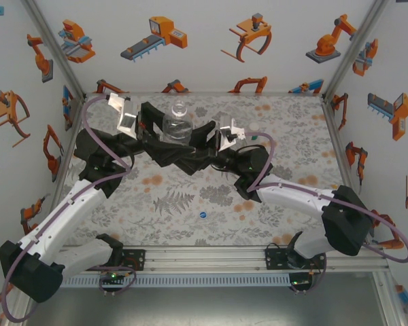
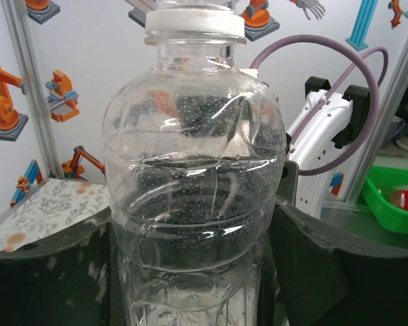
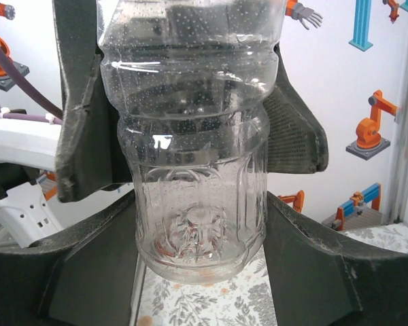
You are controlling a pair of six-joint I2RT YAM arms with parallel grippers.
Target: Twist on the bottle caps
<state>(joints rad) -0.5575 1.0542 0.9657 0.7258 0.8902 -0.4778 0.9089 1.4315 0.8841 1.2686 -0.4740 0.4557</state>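
Blue cap (image 1: 202, 214) is lying on the table (image 1: 292, 122), at 6 o'clock from the raised work. Beyond it, the right gripper (image 3: 200, 231), set at 3 o'clock of the clear bottle (image 1: 178, 123), is clamping its lower body. The left gripper (image 2: 194, 272), at 9 o'clock, is pressing its fingers (image 2: 47, 272) against the wider shoulder. The bottle is hanging upright off the table, long axis vertical, with a white collar ring sitting on its neck, directly above both grips. Judged: neither arm is nearer.

You have bright, even light. Shadows on the worktop (image 1: 180, 227) are soft. White glints sit on the clear bottle (image 2: 190, 170), and the near fingers (image 2: 343, 275) look blurred.
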